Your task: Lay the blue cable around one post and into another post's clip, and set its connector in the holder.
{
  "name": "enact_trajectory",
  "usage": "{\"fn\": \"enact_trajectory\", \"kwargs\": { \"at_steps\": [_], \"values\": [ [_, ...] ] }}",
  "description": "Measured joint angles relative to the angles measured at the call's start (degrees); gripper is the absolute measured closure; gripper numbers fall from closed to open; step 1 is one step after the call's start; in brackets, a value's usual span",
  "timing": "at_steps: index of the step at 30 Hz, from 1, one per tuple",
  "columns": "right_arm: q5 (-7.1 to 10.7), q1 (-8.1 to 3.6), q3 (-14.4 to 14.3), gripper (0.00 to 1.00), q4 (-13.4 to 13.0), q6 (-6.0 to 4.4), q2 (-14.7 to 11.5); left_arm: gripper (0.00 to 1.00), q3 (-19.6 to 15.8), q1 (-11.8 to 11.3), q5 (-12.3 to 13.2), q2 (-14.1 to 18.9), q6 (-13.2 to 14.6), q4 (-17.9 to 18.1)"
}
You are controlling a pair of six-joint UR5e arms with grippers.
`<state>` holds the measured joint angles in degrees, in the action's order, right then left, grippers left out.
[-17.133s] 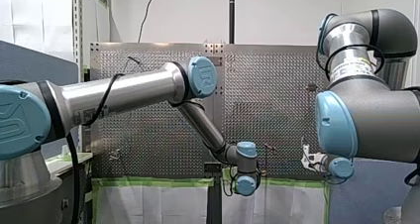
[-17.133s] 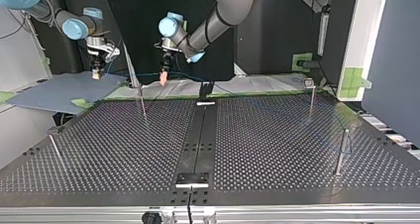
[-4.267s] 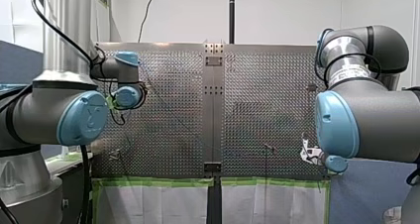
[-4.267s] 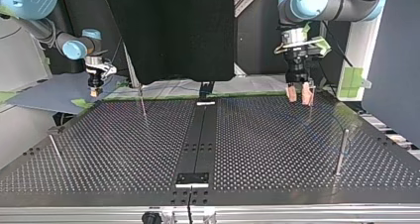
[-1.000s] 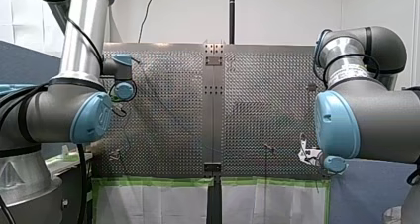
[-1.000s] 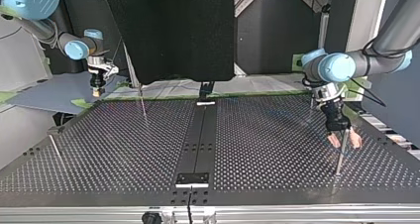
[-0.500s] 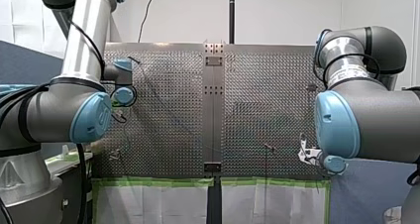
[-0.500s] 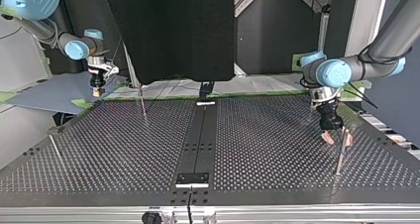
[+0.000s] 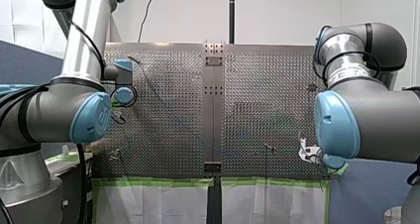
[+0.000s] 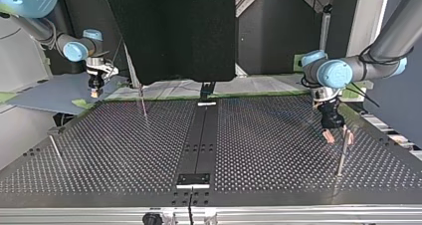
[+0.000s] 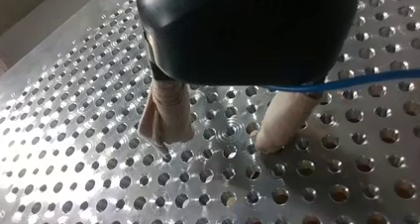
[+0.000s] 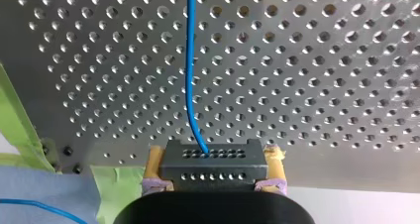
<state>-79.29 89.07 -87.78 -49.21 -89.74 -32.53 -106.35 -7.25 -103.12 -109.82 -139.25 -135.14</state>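
- The worktop [image 10: 124, 150] showed the blue cable running across to the tall post, so routing looked well under way.
- The robot's left hand [image 10: 338, 138] hung at the top of the tall post [image 10: 342, 155]. Its fingers were spread wide, seemingly one on either side, and gripped nothing.
- The right hand [image 10: 94, 91], well apart from that post, was clamped on the black connector [image 12: 208, 167], so the holder step was not yet done.
- The blue cable [image 12: 188, 60] left the connector and passed one left finger by the post. I saw no clip holding it.
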Motion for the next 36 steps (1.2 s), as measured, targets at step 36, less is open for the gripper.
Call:
{"fn": "enact_trajectory", "kwargs": {
  "at_steps": [36],
  "values": [
    [1.02,2.19,-9.50,1.00,4.37,-7.72,-20.43,0.02,0.02,0.09,0.16,0.02,0.55,0.21]
  ]
}}
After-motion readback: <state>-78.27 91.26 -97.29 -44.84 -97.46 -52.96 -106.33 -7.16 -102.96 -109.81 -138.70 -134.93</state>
